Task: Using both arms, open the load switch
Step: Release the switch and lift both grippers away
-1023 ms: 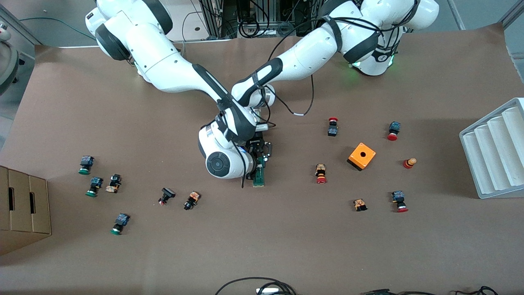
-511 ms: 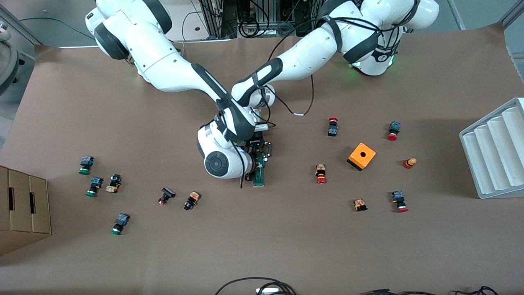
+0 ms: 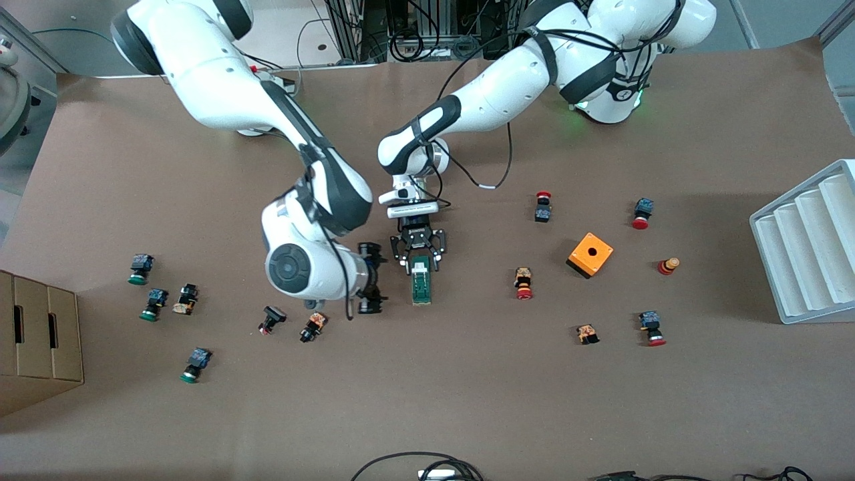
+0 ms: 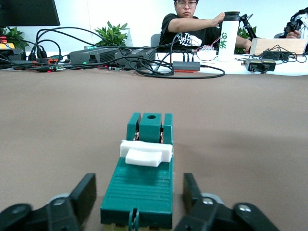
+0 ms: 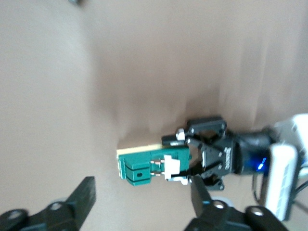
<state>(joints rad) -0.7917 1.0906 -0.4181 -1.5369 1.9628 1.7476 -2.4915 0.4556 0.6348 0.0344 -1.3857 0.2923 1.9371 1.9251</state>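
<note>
The load switch [image 3: 421,286] lies flat at the table's middle, a narrow dark-green block with a white lever [image 3: 419,270] on top. My left gripper [image 3: 419,258] is down at the switch's lever end and stands open. In the left wrist view its fingers [image 4: 84,196] flank the switch [image 4: 142,180] with a gap on each side, and the white lever [image 4: 146,153] sits across the block. My right gripper [image 3: 379,280] stands open just beside the switch, toward the right arm's end. The right wrist view shows the switch [image 5: 149,168] beyond the right gripper [image 5: 142,197], with nothing between the fingers.
Small push buttons [image 3: 312,326] lie scattered toward both ends of the table. An orange box with a hole [image 3: 590,254] stands toward the left arm's end, with a white ribbed tray [image 3: 808,244] at that edge. A cardboard box [image 3: 37,337] sits at the right arm's edge.
The right arm has drawn back from over the switch toward its own end, and its gripper has opened. The left gripper has opened and let go of the switch, which stays put.
</note>
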